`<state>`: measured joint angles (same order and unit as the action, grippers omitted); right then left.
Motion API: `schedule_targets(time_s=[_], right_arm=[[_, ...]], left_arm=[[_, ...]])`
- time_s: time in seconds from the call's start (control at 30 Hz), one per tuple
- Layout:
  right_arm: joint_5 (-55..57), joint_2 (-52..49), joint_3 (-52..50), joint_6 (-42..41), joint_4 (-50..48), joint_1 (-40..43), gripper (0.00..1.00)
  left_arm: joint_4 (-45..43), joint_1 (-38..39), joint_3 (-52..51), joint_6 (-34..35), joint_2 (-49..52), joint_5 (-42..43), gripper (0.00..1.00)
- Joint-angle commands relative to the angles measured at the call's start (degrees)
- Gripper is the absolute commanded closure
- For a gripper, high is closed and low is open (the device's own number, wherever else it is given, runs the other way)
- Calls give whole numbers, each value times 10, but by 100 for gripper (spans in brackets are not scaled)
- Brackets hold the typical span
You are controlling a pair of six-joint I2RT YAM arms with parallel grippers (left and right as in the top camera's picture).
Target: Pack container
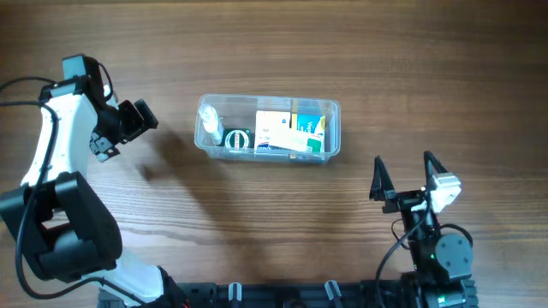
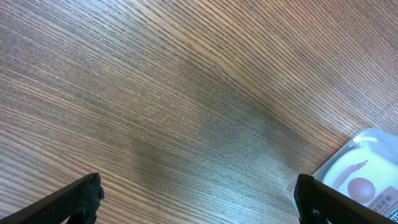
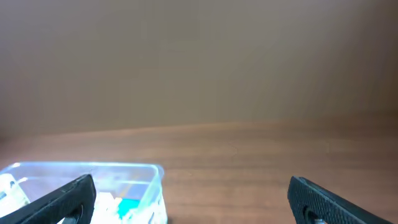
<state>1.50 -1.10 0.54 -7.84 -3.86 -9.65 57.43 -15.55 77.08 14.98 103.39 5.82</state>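
Observation:
The clear plastic container (image 1: 334, 128) lies in the middle of the table, holding a small white bottle (image 1: 209, 124), a round dark-green item (image 1: 235, 139) and several small boxes (image 1: 291, 133). Left of it, my left gripper (image 1: 137, 120) hangs open above bare wood with nothing between its fingers; its wrist view catches one corner of the container (image 2: 367, 168) at the right edge. My right gripper (image 1: 402, 175) stands open near the front right, below and right of the container. The container (image 3: 87, 180) shows at the lower left of the right wrist view.
Brown wood-grain table top (image 1: 282, 222) lies all around the container. The left arm's white and black body (image 1: 51, 197) fills the front-left corner. The right arm's base (image 1: 441, 257) sits at the front edge.

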Motion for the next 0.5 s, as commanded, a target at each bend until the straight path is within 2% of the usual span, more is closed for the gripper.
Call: schedule_targets(time_s=[0.0, 0.47], right_arm=[[-20, 9, -2, 42, 10, 3, 0], [-22, 8, -2, 63, 35, 2, 0]], left_arm=[[0, -1, -4, 5, -15, -2, 0], [0, -1, -4, 5, -15, -2, 0]])
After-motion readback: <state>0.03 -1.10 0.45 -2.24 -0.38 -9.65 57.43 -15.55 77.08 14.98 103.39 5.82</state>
